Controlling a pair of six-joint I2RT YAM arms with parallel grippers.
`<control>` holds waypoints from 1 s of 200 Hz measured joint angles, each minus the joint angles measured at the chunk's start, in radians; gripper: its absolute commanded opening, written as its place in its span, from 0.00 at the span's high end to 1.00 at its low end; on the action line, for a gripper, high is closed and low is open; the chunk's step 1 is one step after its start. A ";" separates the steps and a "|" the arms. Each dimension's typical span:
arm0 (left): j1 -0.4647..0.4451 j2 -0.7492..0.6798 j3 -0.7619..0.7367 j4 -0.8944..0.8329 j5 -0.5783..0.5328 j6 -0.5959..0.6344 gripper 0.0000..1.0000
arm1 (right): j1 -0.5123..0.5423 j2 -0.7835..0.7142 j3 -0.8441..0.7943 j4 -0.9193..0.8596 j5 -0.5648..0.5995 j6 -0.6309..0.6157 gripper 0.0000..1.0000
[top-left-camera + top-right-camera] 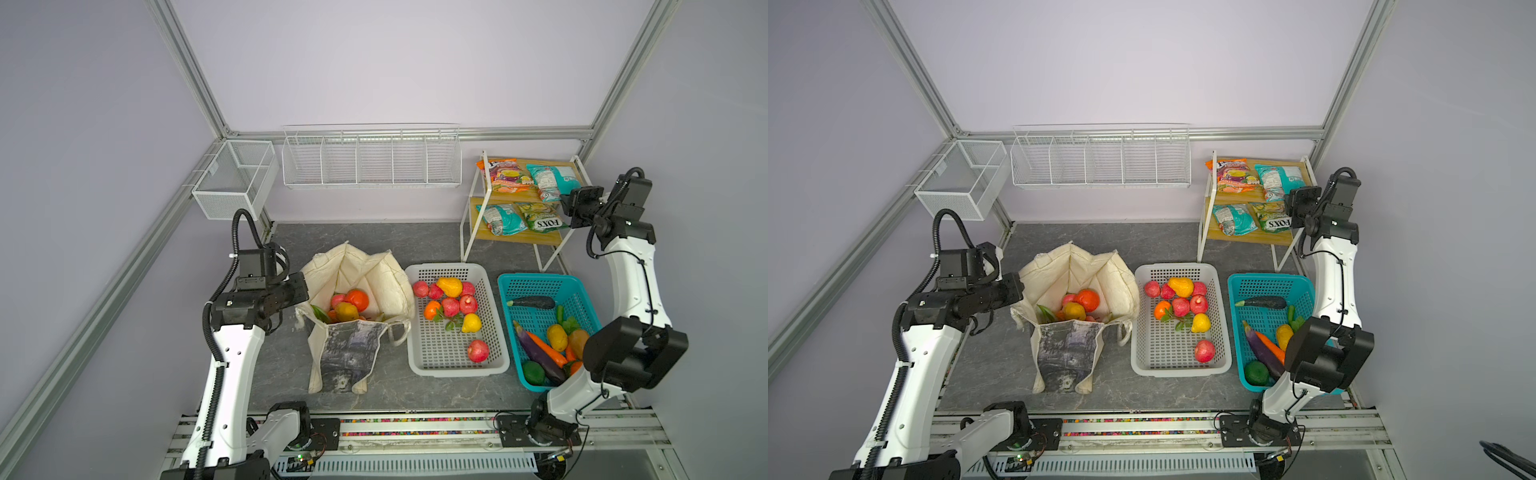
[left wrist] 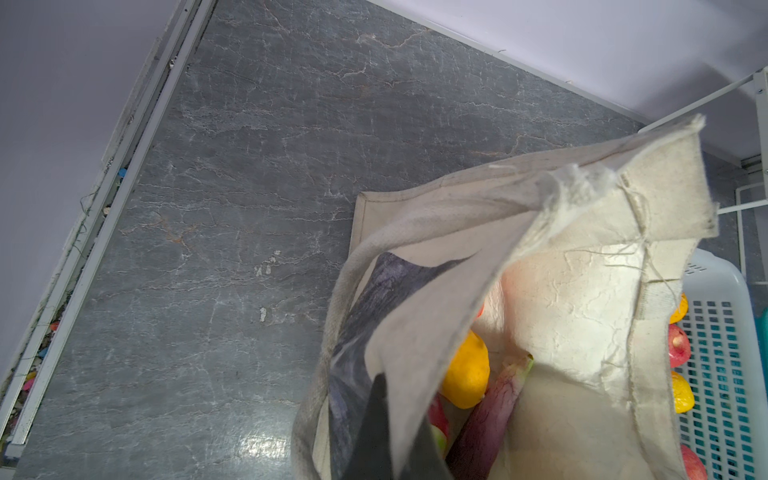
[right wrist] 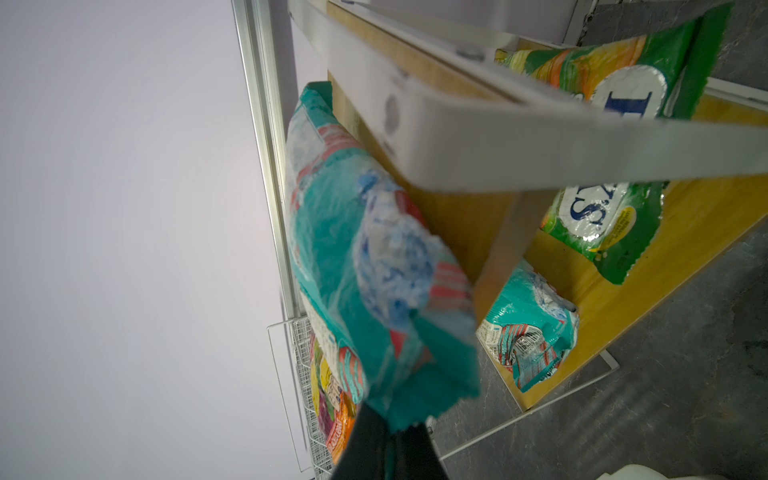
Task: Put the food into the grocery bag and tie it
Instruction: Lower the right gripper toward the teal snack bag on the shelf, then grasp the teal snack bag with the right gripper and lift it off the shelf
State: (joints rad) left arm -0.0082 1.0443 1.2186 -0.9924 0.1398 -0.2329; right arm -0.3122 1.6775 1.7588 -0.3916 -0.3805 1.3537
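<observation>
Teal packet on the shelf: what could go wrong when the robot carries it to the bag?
1. The right gripper pinches the teal packet only by its crimped edge, so it might slip out on the way.
2. The rack's white bar sits close by the packet, which might snag on it.
3. The left gripper holds just one rim of the floppy bag, so the mouth might sag and the packet miss.

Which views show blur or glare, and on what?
Right wrist view: the teal snack packet close to the lens is soft, as is the white shelf rail. Left wrist view: a bright glare patch on the table. Both top views: sharp, evenly lit.
</observation>
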 measured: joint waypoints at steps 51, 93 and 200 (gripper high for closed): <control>0.000 -0.006 -0.007 0.001 0.000 0.000 1.00 | 0.000 -0.011 0.080 -0.038 0.018 0.000 0.93; 0.000 -0.008 -0.008 0.001 0.000 0.000 1.00 | 0.000 -0.037 0.184 -0.060 0.035 0.000 0.93; 0.000 -0.020 -0.019 0.008 0.000 0.000 1.00 | 0.013 -0.144 0.335 -0.141 0.043 -0.023 0.93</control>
State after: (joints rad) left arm -0.0082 1.0241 1.1992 -0.9840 0.1394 -0.2329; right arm -0.2993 1.5333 2.0933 -0.5327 -0.3378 1.3312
